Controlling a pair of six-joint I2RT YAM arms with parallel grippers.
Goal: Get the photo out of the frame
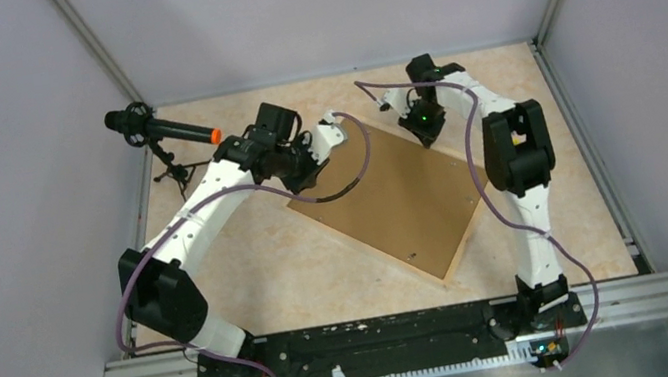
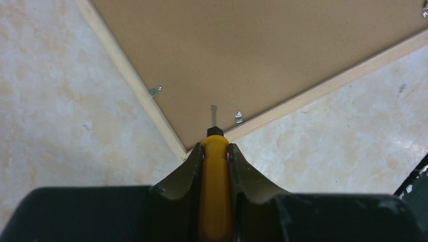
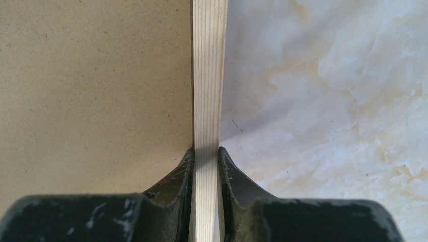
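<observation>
The frame (image 1: 393, 204) lies face down on the table, its brown board reverse up, with pale wood edges (image 2: 323, 88). The photo is hidden under the backing. My left gripper (image 2: 215, 147) is shut on a yellow-handled screwdriver (image 2: 215, 191); its thin blade tip (image 2: 214, 115) points at the board near the frame's corner, between two small metal tabs (image 2: 155, 91) (image 2: 238, 117). In the top view the left gripper (image 1: 305, 158) sits at the frame's far left corner. My right gripper (image 3: 206, 154) is shut on the frame's pale wood edge (image 3: 208, 75); in the top view it (image 1: 423, 126) is at the far edge.
A black microphone with an orange tip (image 1: 161, 130) stands on a small tripod at the far left. Metal rails (image 1: 610, 165) bound the table's sides. A purple cable (image 1: 358, 159) loops over the frame's far left part.
</observation>
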